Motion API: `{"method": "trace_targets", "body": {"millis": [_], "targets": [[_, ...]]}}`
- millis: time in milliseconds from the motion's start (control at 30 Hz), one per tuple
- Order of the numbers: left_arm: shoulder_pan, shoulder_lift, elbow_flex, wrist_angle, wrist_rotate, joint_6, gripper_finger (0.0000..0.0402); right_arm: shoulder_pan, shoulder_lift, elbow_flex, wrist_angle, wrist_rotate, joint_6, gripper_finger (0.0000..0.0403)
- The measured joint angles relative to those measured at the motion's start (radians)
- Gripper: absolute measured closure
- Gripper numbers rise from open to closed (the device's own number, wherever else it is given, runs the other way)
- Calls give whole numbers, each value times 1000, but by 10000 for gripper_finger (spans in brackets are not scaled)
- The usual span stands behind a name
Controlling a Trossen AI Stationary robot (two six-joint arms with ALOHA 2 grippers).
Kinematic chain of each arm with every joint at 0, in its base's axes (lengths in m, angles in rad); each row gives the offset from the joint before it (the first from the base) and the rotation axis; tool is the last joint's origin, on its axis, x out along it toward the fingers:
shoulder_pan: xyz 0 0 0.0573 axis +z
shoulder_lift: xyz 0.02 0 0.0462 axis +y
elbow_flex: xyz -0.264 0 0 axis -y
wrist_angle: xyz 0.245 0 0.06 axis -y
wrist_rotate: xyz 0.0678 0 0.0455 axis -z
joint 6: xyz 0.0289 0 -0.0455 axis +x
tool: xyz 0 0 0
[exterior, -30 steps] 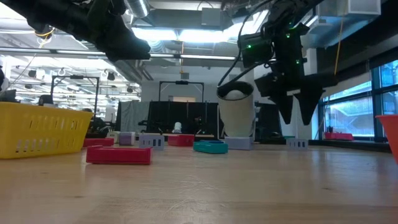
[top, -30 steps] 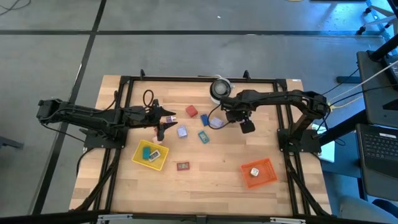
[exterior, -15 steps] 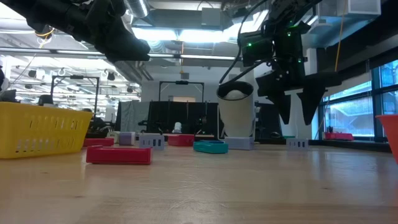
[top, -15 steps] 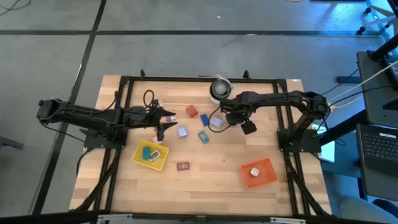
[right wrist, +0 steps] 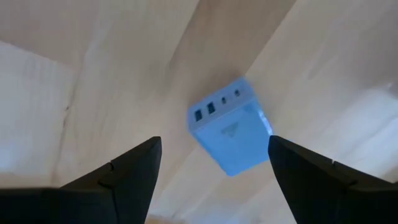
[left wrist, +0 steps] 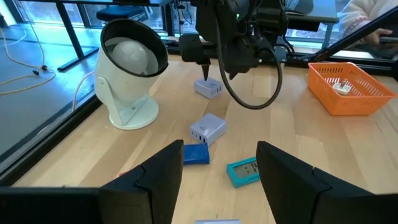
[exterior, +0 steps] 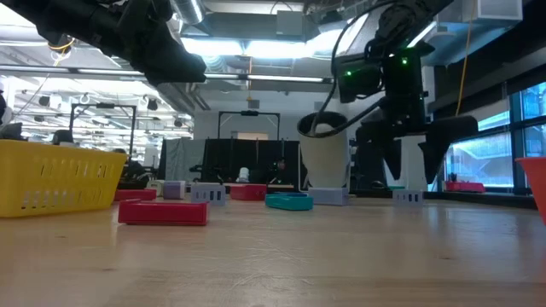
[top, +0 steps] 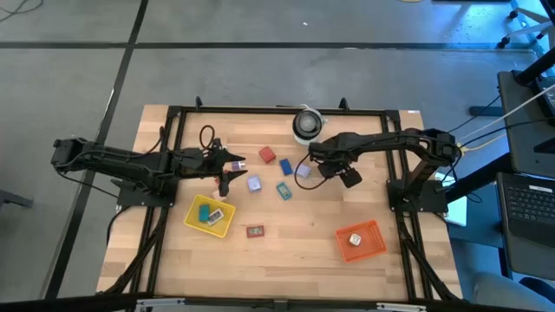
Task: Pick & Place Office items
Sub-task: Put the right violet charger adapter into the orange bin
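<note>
Two trays [top: 209,215], one white lamp [top: 306,123], at least eight loose office items [top: 284,190]

No legible text in any view, faint emblem on the lavender block [right wrist: 231,127] too blurred to read, teal piece [left wrist: 243,172] label unreadable, no numbers, no signs

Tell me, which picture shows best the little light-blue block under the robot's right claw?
The right wrist view: the light-blue block fills the middle, its ports showing, between the open right gripper fingers. The left wrist view shows it small. The high view has it hidden under the right arm. In the low view I can just pick it out.
</note>
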Motion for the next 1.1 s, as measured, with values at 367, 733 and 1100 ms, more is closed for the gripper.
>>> {"method": "trace_targets", "body": {"millis": [367, 733, 1100], "targets": [[0, 0, 0, 0, 0, 0, 203, -31, 0, 0, 31, -16, -49, 103], [0, 0, 0, 0, 0, 0, 203, -48, -5, -86, 93, -16, -149, 103], [0, 0, 0, 0, 0, 0, 203, -63, 1, -116, 146, -15, -156, 103]]}}
